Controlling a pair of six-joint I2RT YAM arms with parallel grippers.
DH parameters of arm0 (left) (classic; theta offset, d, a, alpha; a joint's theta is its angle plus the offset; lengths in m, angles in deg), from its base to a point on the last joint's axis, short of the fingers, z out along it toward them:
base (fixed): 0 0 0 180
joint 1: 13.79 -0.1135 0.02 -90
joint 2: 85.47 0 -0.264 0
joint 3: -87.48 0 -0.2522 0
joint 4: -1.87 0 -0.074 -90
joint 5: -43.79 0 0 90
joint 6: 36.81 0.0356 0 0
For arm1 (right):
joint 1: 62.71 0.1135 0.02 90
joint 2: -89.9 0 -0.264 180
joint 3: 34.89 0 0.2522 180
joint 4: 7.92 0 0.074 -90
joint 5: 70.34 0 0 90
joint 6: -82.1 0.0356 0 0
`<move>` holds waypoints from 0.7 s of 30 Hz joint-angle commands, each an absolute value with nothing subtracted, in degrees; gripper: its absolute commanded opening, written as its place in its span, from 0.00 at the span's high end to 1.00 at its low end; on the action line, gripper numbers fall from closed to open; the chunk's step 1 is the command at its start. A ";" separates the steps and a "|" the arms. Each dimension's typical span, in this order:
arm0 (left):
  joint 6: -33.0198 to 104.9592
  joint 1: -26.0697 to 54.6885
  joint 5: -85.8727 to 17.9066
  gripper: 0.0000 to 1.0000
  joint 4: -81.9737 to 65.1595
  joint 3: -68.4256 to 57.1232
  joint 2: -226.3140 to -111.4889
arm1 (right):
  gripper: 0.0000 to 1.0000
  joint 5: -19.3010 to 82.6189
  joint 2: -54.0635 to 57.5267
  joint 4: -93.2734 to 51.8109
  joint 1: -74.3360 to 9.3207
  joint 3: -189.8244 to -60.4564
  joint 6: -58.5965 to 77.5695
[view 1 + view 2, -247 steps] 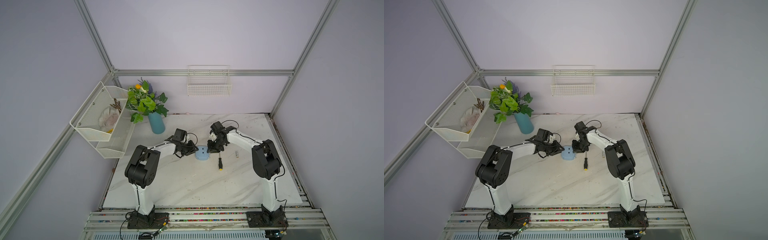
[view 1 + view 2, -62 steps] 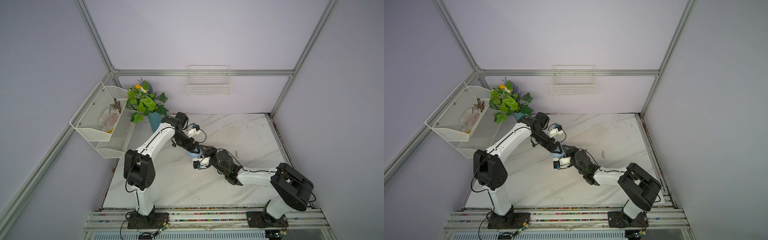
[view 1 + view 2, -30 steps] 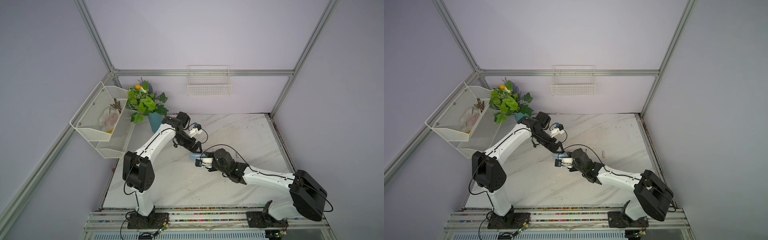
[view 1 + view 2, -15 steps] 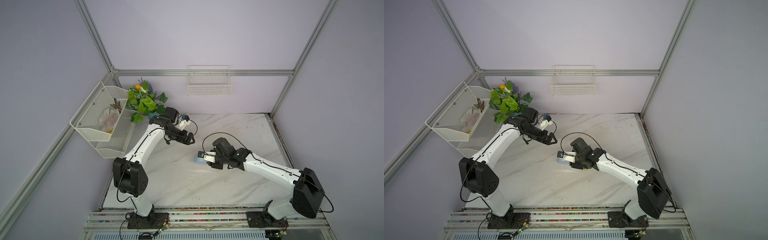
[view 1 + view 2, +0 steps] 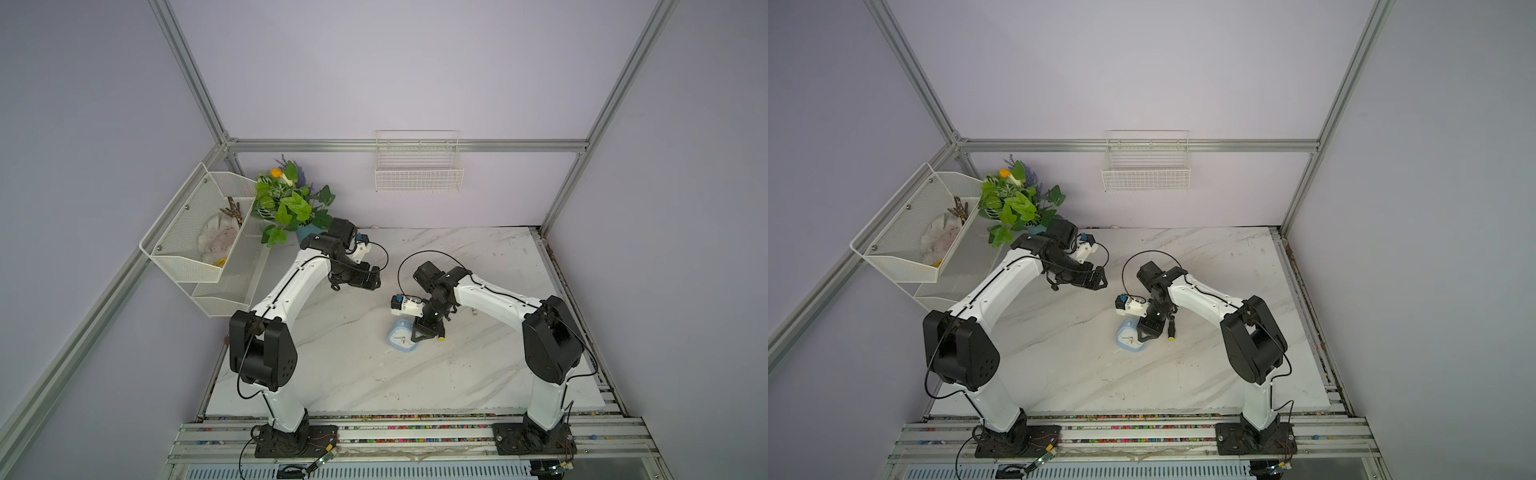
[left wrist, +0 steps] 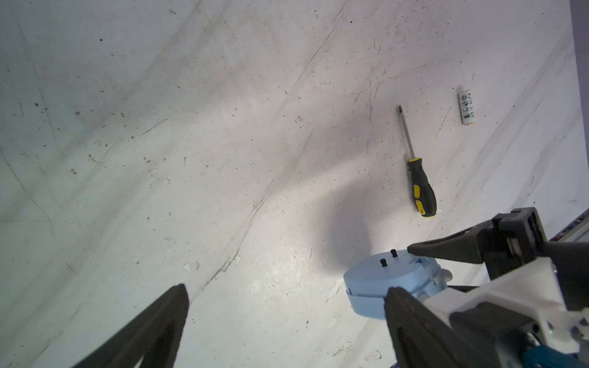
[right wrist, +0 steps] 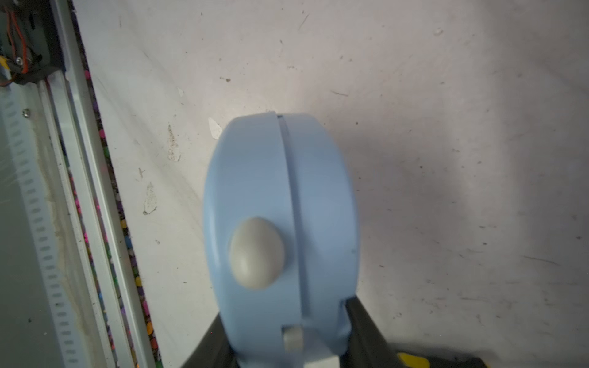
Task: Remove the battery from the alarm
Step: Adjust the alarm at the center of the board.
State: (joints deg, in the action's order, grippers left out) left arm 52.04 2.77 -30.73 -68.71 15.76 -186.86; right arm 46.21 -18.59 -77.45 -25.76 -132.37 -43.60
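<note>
In both top views the light-blue alarm is tilted over mid-table, white face towards the front, with my right gripper shut on its right edge. The right wrist view has the alarm edge-on between the two black fingers of that gripper. My left gripper hangs open and empty, back and left of the alarm. In the left wrist view it holds nothing, the alarm's blue back is off to one side, and the battery lies loose on the table.
A black-handled screwdriver with yellow marks lies just right of the alarm. A plant in a blue vase and a wire shelf stand at the back left. A wire basket hangs on the back wall.
My right arm has carried the alarm right and towards the front. My left arm has drawn back towards the plant, its jaws still open.
</note>
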 commanded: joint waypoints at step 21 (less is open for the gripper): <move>50.82 2.68 -33.21 0.00 -70.24 13.71 -188.68 | 1.00 58.81 -38.47 -89.99 -31.86 -150.17 -33.29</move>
